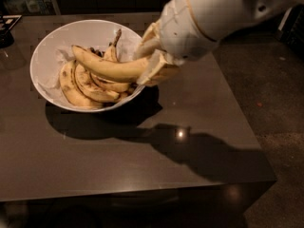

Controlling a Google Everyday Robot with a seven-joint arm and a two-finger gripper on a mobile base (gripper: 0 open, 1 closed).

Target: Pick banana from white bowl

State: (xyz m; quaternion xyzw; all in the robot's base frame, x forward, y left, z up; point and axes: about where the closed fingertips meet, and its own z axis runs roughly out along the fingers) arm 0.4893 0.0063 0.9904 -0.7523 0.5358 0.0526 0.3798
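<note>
The white bowl [50, 49] stands at the back left of a dark table. My gripper [151, 63] hangs over the bowl's right rim and is shut on one end of the banana [107, 68], a long smooth yellow one. The banana sticks out to the left, held roughly level above the other fruit. Several shorter, brown-flecked bananas [83, 85] lie in the bowl beneath it.
The dark glossy table [142, 151] runs out to a front edge and a right edge, with floor [270, 94] beyond on the right. A dark object [7, 30] sits at the far left edge.
</note>
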